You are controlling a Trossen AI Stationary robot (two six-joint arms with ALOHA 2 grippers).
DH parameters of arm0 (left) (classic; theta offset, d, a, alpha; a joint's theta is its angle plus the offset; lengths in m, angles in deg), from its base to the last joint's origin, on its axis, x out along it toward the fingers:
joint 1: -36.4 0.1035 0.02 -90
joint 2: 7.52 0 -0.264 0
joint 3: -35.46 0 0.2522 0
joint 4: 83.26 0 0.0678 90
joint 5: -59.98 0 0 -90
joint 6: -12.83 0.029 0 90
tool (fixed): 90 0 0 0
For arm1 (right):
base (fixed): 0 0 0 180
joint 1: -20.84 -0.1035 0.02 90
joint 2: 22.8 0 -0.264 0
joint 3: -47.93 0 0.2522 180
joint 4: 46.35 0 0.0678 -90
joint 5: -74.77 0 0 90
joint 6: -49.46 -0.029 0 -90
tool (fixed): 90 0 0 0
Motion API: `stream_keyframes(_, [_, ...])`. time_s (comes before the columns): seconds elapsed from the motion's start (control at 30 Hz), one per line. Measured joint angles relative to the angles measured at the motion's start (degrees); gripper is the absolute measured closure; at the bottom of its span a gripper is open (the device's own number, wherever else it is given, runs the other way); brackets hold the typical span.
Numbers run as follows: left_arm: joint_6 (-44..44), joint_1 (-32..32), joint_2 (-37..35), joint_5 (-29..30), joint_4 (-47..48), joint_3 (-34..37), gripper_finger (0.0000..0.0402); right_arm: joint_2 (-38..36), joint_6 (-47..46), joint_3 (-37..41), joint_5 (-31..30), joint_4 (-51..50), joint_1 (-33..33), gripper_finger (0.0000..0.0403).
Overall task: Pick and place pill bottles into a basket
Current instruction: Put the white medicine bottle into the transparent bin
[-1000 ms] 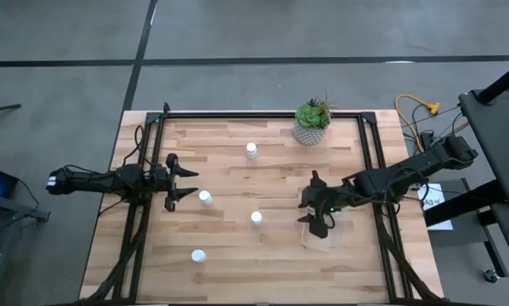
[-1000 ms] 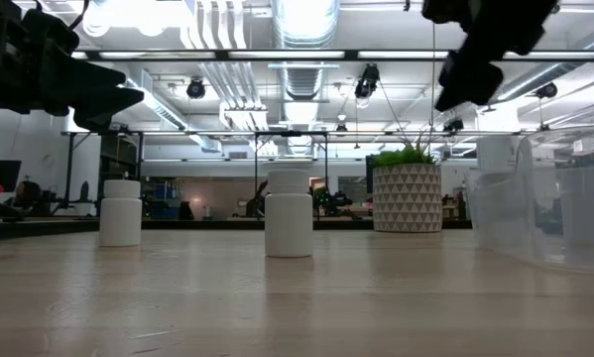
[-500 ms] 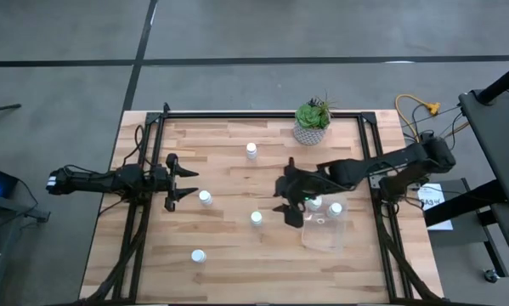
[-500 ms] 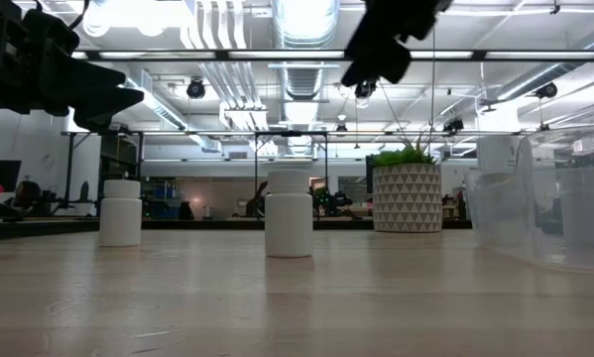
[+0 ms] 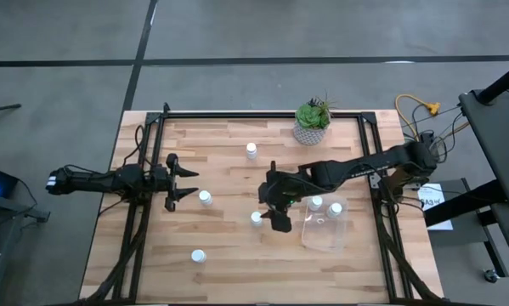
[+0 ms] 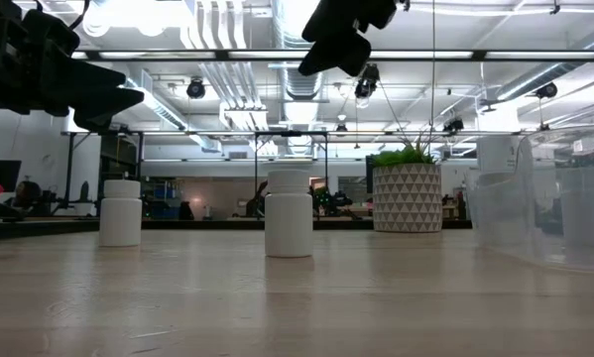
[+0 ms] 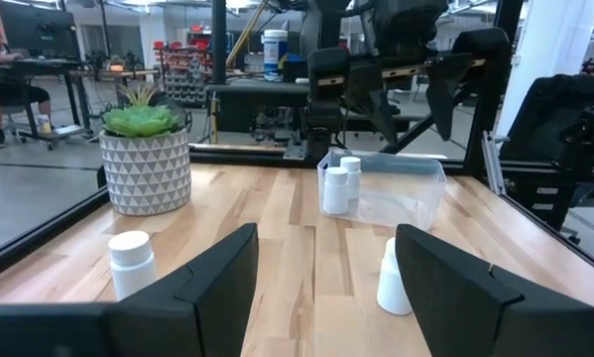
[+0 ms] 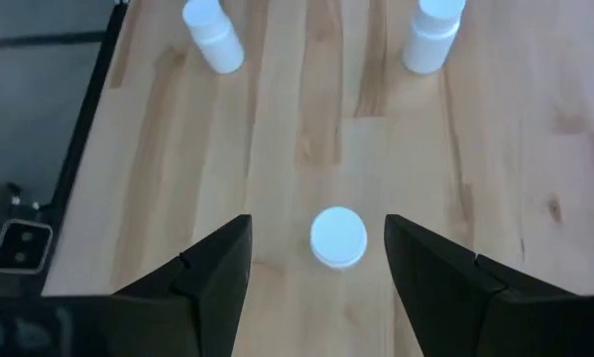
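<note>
We count six pill bottles. Two stand inside the basket [image 5: 325,226], a clear bin near the table's right edge: one bottle in the bin [image 5: 316,203] and a second bottle in the bin [image 5: 335,209] just beside it, both at the bin's far end. In the left wrist view the same pair shows against the see-through wall.

Four more stand upright on the bare wood. The centre bottle [image 5: 257,218] sits near the middle of the table [image 5: 229,263], just left of the bin. The far bottle [image 5: 251,150] stands toward the far edge, left of the potted plant [image 5: 312,122]. The left bottle [image 5: 205,198] is left of centre, and the near bottle [image 5: 198,256] lies toward the near left corner.

Over the centre bottle we see the right gripper [image 5: 272,206], its arm stretched across the bin from the right side. Its wrist camera looks straight down on that bottle's round cap, which lies between the two dark fingers [image 8: 213,273]; these stand apart, wider than the cap, and touch nothing. In the low view this gripper hangs well above the table top.

The left gripper [image 5: 183,184] waits over the table's left side, just beside the left bottle, fingers spread and empty.
</note>
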Motion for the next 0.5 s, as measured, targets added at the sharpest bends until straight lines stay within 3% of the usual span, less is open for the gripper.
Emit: stream_keyframes(0.5, [-0.02,0.0,0.07,0.01,0.0,0.0,0.018,-1.44,4.34,-0.83,0.92,0.36,3.99,0.0183])
